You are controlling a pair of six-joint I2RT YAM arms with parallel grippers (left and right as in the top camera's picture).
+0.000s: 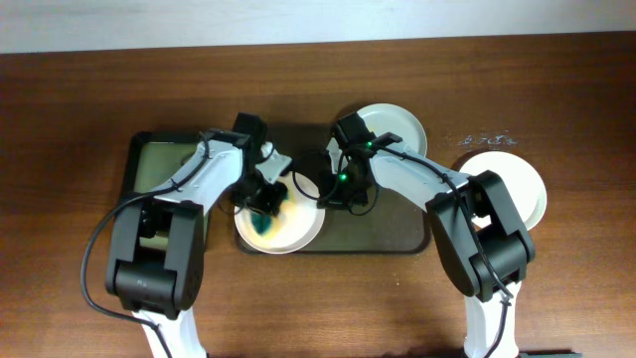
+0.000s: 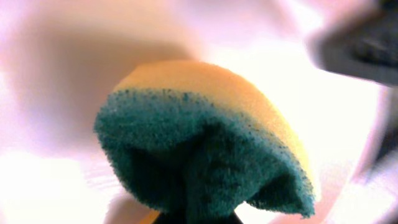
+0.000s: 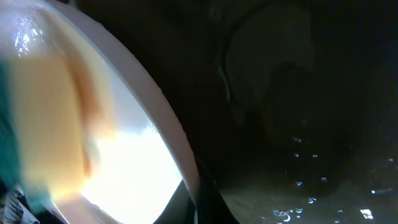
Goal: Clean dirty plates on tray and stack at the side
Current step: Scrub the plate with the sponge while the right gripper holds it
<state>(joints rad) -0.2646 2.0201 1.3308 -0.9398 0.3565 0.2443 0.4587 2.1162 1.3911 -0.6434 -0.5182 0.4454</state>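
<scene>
Your left fingers (image 1: 262, 203) pinch the sponge (image 2: 205, 143) on the plate (image 1: 298, 237) at the near left of the tray (image 1: 388, 237). The right fingers (image 1: 336, 199) at its rim are closed. Hard scrubbing may push the plate off.

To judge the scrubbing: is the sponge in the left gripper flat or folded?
Folded. In the left wrist view the sponge bulges into a dome, its green side creased inward at the pinch.
</scene>
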